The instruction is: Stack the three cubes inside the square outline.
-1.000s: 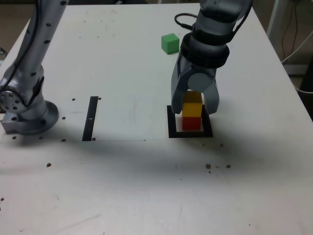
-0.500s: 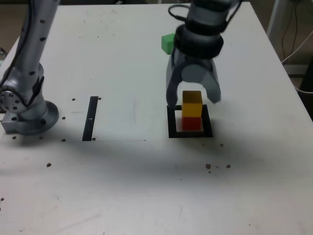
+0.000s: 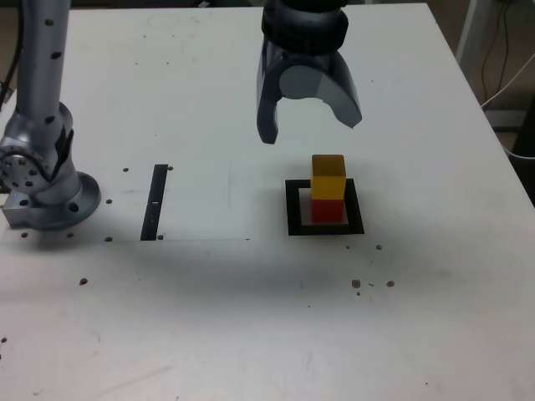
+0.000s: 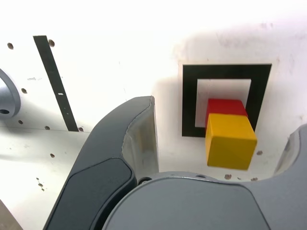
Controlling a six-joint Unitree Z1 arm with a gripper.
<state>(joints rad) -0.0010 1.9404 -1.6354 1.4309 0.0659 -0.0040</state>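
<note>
Ext. view: we note the gripper [image 3: 311, 128] with jaws spread wide, holding nothing, above the yellow cube [image 3: 328, 176]. Yellow sits on the red cube [image 3: 328, 210] inside the square outline [image 3: 292, 209], toward the table's [image 3: 209, 334] right-centre.

Wrist view: we see yellow [image 4: 230, 141] on red [image 4: 226, 106], in the outline's [image 4: 189, 100] corner; black strip [image 4: 55, 81] well apart.

White table [image 3: 435, 317] bears square outline [image 3: 292, 209], black strip [image 3: 155, 202].

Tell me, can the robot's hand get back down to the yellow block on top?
Probably yes. The hand hangs open above and behind the yellow block, which sits on the red block inside the square outline. Nothing stands between them.
</note>
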